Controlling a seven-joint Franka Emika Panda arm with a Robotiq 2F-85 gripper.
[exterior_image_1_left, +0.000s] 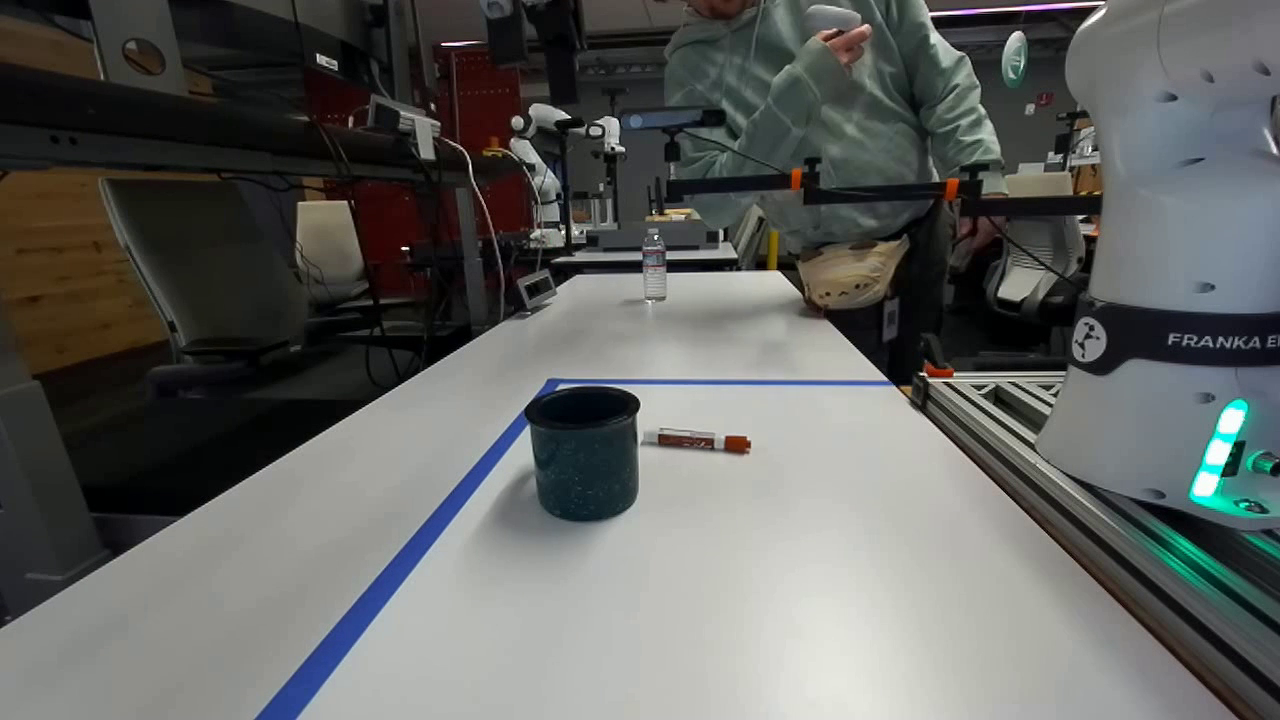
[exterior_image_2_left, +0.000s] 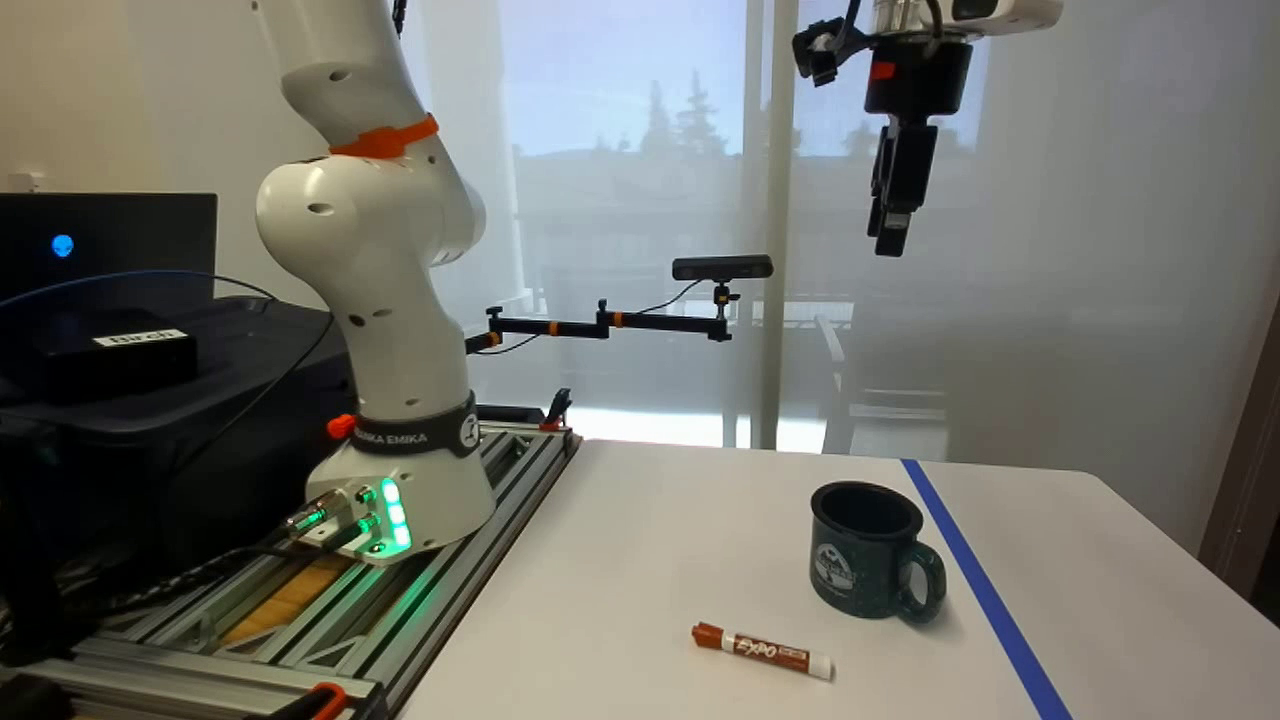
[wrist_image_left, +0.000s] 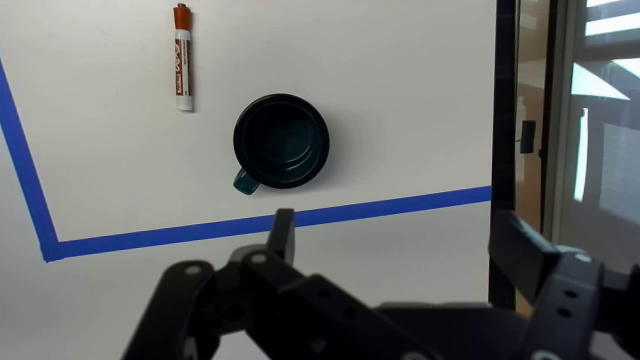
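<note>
White tabletop (wrist_image_left: 405, 65) below spread gripper (wrist_image_left: 397, 242) — speckled mug (wrist_image_left: 281, 141) nearer, Expo marker (wrist_image_left: 183, 62) farther — best centre first, lower slowly.

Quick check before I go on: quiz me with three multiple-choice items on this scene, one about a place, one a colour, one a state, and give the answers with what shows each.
1. Where does the marker lie relative to the mug?
A) inside it
B) beside it, apart
C) underneath it

2. What colour is the tape on the table?
A) red
B) yellow
C) blue

3. How do the jaws stand?
A) open, holding nothing
B) shut on the mug
C) shut, holding nothing

1 B: the wrist view shows white table between the two.
2 C: its strips look blue in all three views.
3 A: the wrist view shows a wide gap with nothing gripped.
</note>
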